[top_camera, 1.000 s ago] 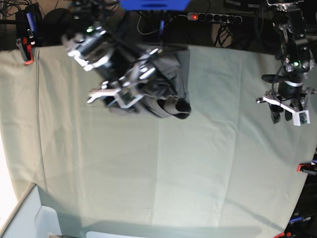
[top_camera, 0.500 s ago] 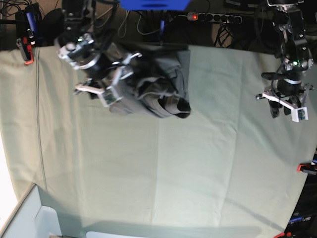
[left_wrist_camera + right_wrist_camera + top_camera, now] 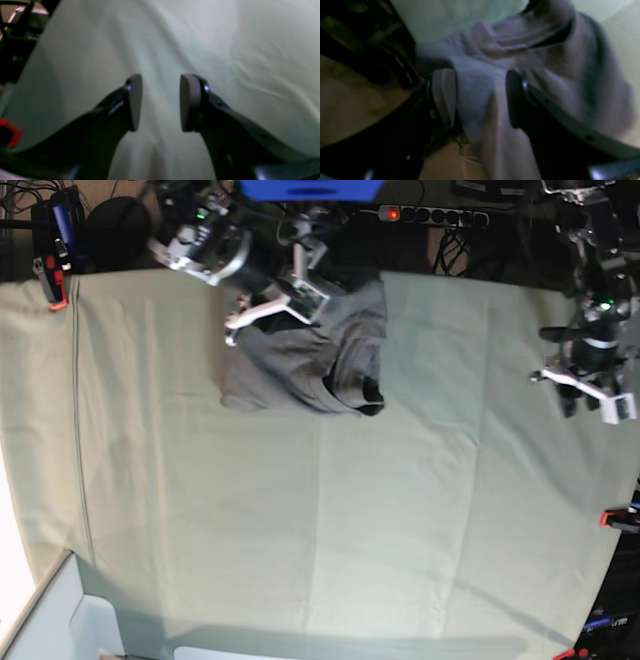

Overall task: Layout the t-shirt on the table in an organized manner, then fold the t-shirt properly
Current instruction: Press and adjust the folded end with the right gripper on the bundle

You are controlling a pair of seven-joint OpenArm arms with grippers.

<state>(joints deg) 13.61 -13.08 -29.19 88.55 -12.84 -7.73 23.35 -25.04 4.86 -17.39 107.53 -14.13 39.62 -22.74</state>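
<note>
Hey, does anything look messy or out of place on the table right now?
Yes. The t-shirt lies bunched in a rumpled heap at the far edge of the table, not spread flat, and one part of it curls up at the near corner.

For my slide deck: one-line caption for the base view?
Crumpled t-shirt at the table's far edge, right gripper over it, left gripper open off to the side.

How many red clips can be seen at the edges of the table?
3 in the base view: one at the far left corner, one at the right edge, one near the bottom right. Others may be hidden.
</note>
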